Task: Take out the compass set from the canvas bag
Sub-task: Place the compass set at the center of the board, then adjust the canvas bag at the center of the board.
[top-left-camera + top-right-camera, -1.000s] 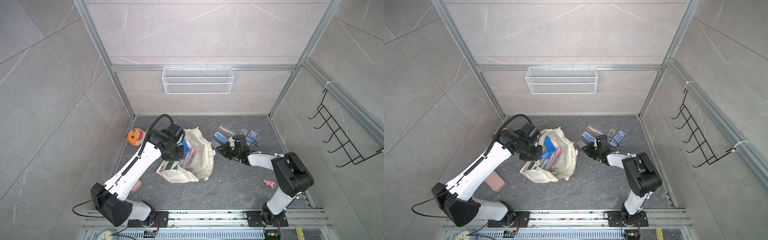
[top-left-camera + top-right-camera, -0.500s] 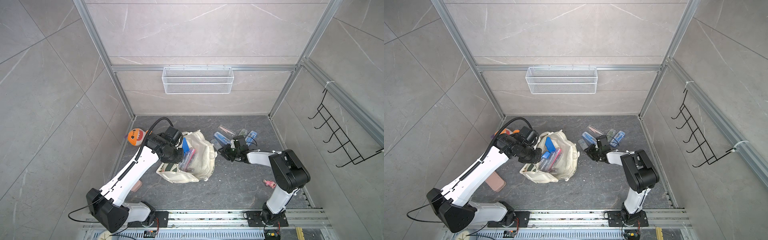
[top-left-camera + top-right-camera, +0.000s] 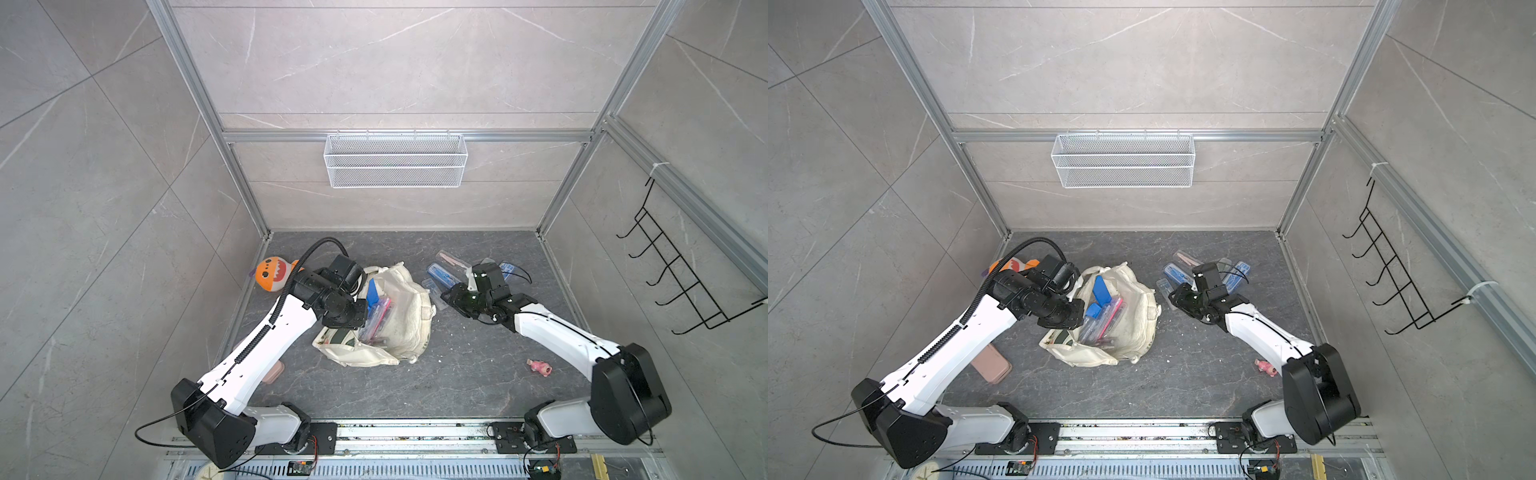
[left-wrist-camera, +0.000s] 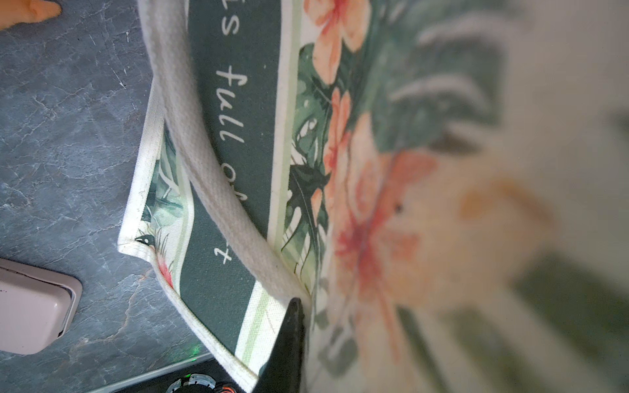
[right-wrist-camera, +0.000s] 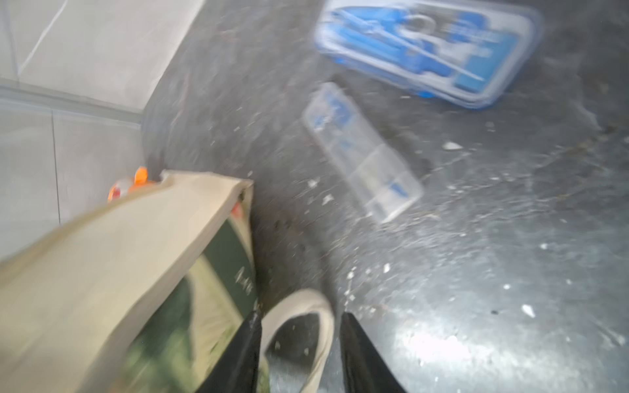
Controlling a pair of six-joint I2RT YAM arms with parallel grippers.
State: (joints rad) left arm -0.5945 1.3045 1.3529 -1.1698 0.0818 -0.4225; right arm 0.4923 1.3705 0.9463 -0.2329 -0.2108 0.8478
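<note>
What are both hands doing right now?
Left hand: closed, pinching the canvas bag at its edge.
Right hand: part open in the air, short of a bag handle loop, not gripping it.

White script on the dark green panel (image 4: 245, 112) of the canvas bag (image 4: 340, 170) gives one clear word in the left wrist view: "full". Before it stands the tail of a word ending in "s". After it comes an "o", and the rest slips beneath the cream handle (image 4: 204, 163). A lone mark past the handle, like an "x" or a "t", cannot be settled. In the right wrist view the panel's lettering is a blur, as is the print on the blue case (image 5: 429, 51). In both top views any writing is too small to read.
</note>
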